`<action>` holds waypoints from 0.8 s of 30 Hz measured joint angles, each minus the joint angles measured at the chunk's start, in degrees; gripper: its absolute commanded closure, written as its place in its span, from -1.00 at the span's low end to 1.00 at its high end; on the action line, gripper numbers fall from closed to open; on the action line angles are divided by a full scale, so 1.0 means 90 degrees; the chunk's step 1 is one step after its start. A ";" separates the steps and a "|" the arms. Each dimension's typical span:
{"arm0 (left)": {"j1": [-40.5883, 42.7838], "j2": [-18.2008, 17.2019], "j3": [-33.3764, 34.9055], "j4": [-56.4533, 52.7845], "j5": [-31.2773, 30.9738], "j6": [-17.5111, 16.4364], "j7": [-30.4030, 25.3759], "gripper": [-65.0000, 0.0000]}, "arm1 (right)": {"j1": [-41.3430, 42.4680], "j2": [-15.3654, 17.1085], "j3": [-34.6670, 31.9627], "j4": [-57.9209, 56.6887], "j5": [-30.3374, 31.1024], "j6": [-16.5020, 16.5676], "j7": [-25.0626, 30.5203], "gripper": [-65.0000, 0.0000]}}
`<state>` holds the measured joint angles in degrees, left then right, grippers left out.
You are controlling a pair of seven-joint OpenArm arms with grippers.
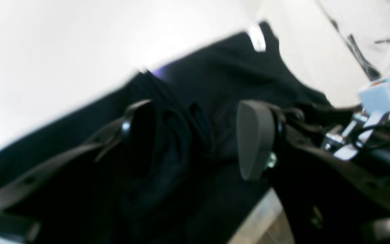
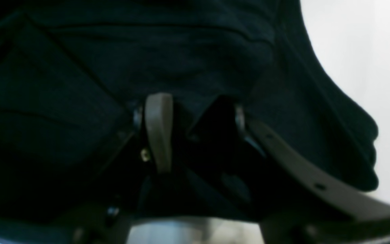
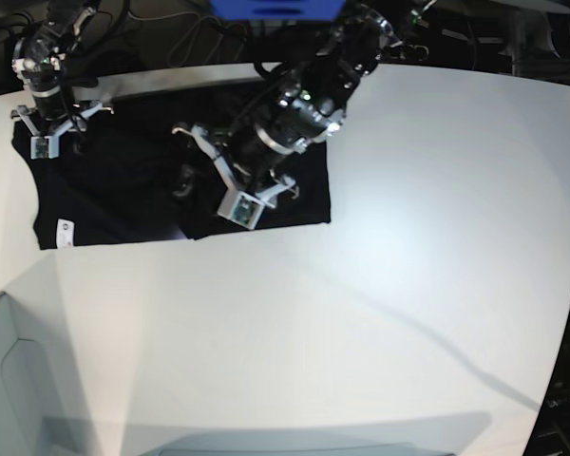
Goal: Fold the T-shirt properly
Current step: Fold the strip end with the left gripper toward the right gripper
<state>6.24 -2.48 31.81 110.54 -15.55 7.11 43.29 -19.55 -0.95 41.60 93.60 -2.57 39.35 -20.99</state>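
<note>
The black T-shirt [image 3: 142,180] lay spread on the far left part of the white table [image 3: 408,237], its small white tag [image 3: 65,229] near the front left corner. At its far left edge the right gripper [image 2: 191,115] was raised above the table, its 2 fingers [image 2: 158,130] a narrow gap apart with dark fabric bunched between them, though a firm hold could not be told. Further right, the left gripper [image 1: 195,135] hung over the shirt's middle, fingers wide apart over a raised fold, holding nothing.
</note>
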 measured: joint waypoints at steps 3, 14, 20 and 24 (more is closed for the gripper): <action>0.0265 -0.0435 -0.0619 -0.0017 0.0134 0.0046 0.0070 -0.12 | 0.0002 0.0000 0.0000 0.0000 0.0000 0.0000 -0.0002 0.27; 0.0253 -0.0481 -0.0228 -0.0624 0.0066 0.0000 0.0155 0.14 | 0.0107 -0.0017 0.0000 -0.0002 -0.0022 0.0002 -0.0068 0.27; -0.0622 -0.0440 0.1515 -0.1557 0.0041 -0.0029 0.0058 0.25 | 0.0119 -0.0015 0.0000 -0.0002 -0.0022 0.0002 -0.0073 0.27; -0.1200 0.0039 0.2431 -0.2259 0.0051 -0.0029 0.0044 0.25 | 0.0104 -0.0017 0.0000 -0.0002 -0.0022 0.0002 -0.0070 0.27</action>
<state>-4.56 -2.13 53.69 90.21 -15.09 6.85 43.68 -18.61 -1.10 41.60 93.58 -2.76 39.38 -21.63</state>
